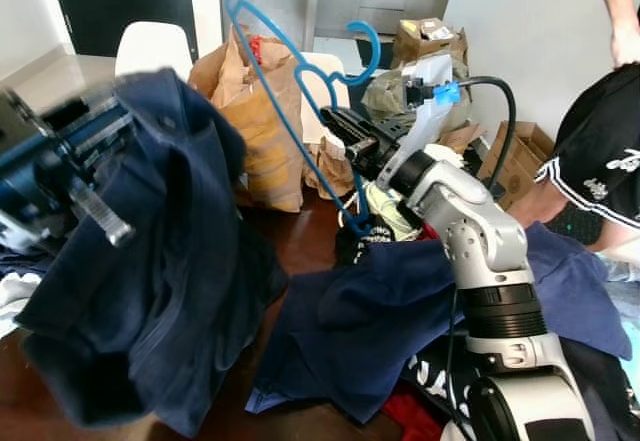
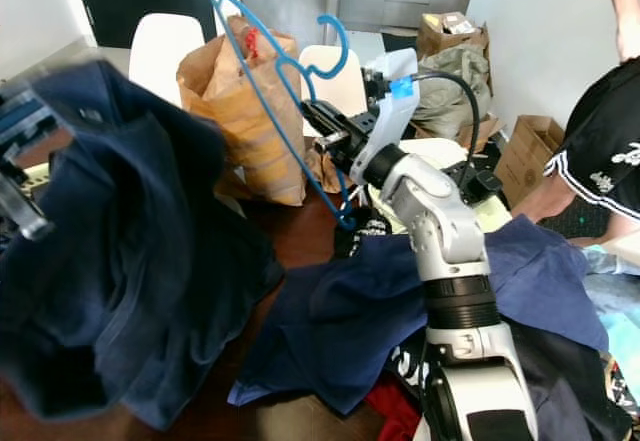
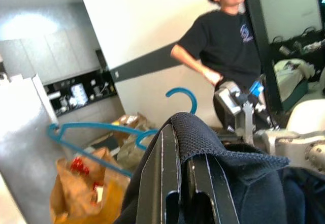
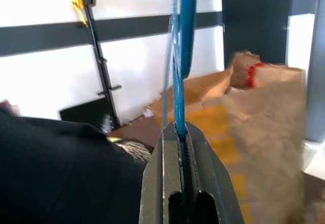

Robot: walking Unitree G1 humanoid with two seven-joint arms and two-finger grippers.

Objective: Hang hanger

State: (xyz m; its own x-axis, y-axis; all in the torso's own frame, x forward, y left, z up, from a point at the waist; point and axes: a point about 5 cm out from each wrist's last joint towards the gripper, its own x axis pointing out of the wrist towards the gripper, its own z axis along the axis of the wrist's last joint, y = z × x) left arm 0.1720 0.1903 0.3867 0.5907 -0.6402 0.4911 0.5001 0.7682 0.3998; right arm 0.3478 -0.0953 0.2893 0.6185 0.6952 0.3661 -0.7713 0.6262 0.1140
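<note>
Bright indoor light, glare whitening the wall (image 4: pixel 45 82), and motion blur smearing the dark garment (image 1: pixel 150 261).

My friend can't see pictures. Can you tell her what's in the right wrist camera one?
The right gripper is shut on a thin blue hanger that rises straight up from between its black fingers. Behind it stands a crumpled brown paper bag, and a dark navy garment lies beside the gripper, with a white wall crossed by a dark stripe farther back.

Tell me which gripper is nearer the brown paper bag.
Right. The right gripper, clamped on the blue hanger, sits just beside the brown paper bag; the left gripper, holding a navy garment, is farther off.
</note>
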